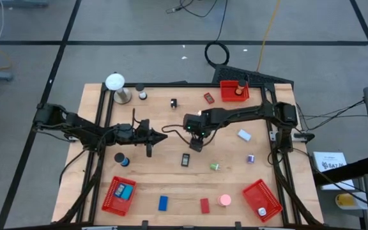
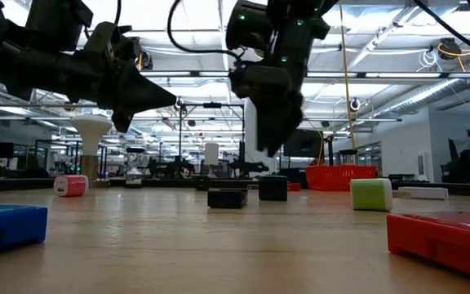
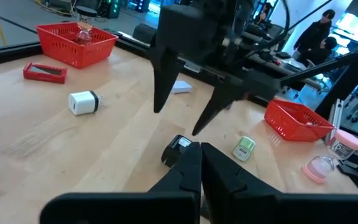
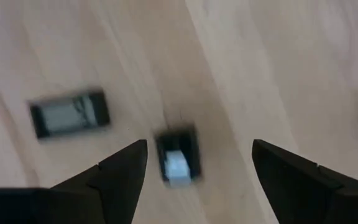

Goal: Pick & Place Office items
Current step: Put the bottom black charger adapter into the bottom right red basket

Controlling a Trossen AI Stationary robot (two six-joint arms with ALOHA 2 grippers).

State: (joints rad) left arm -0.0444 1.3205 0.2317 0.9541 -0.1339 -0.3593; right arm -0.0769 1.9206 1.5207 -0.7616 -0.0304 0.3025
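Observation:
My right gripper (image 4: 197, 146) hangs open over the middle of the table (image 1: 195, 144), fingers slanting down. A small black piece with a white face (image 4: 178, 158) lies on the wood below the gap and touches neither finger; it also shows in the low view (image 2: 272, 188). A second black piece (image 4: 70, 114) lies flat beside it (image 1: 186, 160). My left gripper (image 1: 161, 135) is shut with nothing between its fingers, hovering level just left of the right one (image 3: 201, 152). Other office items lie scattered: a green-and-white piece (image 1: 214, 167), a blue roll (image 1: 120, 159), a pink round piece (image 1: 225, 200).
Red mesh baskets stand at the near left (image 1: 120, 195), near right (image 1: 261, 199) and far right (image 1: 234, 91). A white ball on a metal stand (image 1: 115, 83) is at the far left. A blue block (image 1: 163, 203) and a red block (image 1: 204, 205) lie near the front edge.

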